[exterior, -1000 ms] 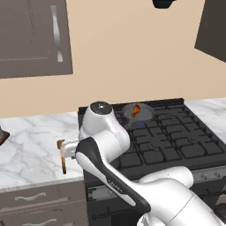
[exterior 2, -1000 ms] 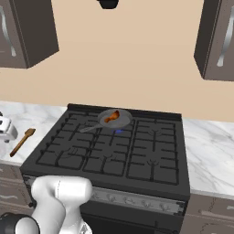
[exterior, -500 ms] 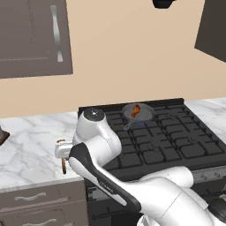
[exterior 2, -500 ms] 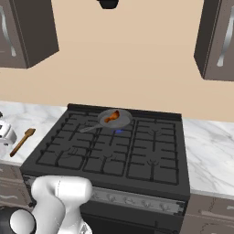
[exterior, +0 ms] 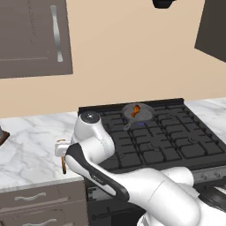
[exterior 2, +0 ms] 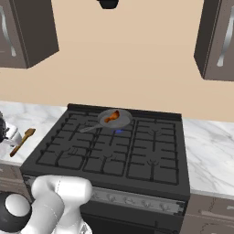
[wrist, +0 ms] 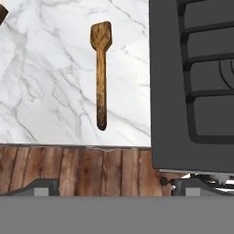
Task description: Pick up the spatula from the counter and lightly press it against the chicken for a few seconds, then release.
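Straight ahead of the gripper [wrist: 119, 186], in the hand view, the wooden spatula [wrist: 101, 73] lies flat on the white marble counter [wrist: 45, 91], and nothing touches it. Its broad blade points away from the gripper and the dark end of its handle lies nearer, a little short of the counter's front edge. The gripper is wide open and holds nothing: its two dark fingertips [wrist: 43, 186] stand far apart at the bottom of that view, over the wooden floor [wrist: 91, 169], and the spatula sits between their lines, closer to the one on the view's left. Just beside the spatula, toward the other fingertip, runs the black edge of the stove [wrist: 164, 91], with its grates beyond.

In the right base view the spatula shows on the counter just left of the stove, with the robot's hand above it at the picture's left edge. Well apart from the gripper, on a back burner, sits a grey pan [exterior 2: 121, 119] holding the orange-brown chicken [exterior 2: 111, 117], its handle angled toward the stove's front left. A small blue flame [exterior 2: 119, 131] shows just in front of the pan
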Controlling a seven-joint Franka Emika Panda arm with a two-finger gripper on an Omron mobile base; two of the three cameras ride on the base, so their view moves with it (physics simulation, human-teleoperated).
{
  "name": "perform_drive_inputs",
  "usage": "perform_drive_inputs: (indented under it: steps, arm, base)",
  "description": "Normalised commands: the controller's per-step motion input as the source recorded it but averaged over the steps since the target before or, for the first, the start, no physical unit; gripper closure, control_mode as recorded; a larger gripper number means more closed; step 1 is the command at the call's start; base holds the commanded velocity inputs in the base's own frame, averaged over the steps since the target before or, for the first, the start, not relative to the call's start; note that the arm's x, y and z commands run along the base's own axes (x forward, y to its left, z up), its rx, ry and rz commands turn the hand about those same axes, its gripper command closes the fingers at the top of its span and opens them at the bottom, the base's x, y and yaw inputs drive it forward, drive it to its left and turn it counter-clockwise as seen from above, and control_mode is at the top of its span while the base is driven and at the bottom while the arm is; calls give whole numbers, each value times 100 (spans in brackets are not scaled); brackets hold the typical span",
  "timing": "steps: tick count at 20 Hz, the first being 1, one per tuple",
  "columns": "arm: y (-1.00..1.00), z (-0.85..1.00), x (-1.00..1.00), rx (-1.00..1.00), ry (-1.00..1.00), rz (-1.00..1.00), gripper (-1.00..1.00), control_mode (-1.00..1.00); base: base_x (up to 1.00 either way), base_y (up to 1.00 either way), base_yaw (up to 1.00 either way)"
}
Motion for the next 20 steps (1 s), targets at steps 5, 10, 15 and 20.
perform_drive_inputs:
  steps: [5, 10, 15, 20]
  arm:
    - [19, -8, 26, 0, 5, -3, -100, -100]
    - [13, -15, 24, 0, 9, -3, -100, -100]
    - [5, -26, 17, -2, 8, -2, -100, -100]
    - [13, -26, 20, -3, 5, -1, -100, -100]
  base:
    - [0, 0, 0]
    - [0, 0, 0]
    - [0, 0, 0]
    - [0, 0, 0]
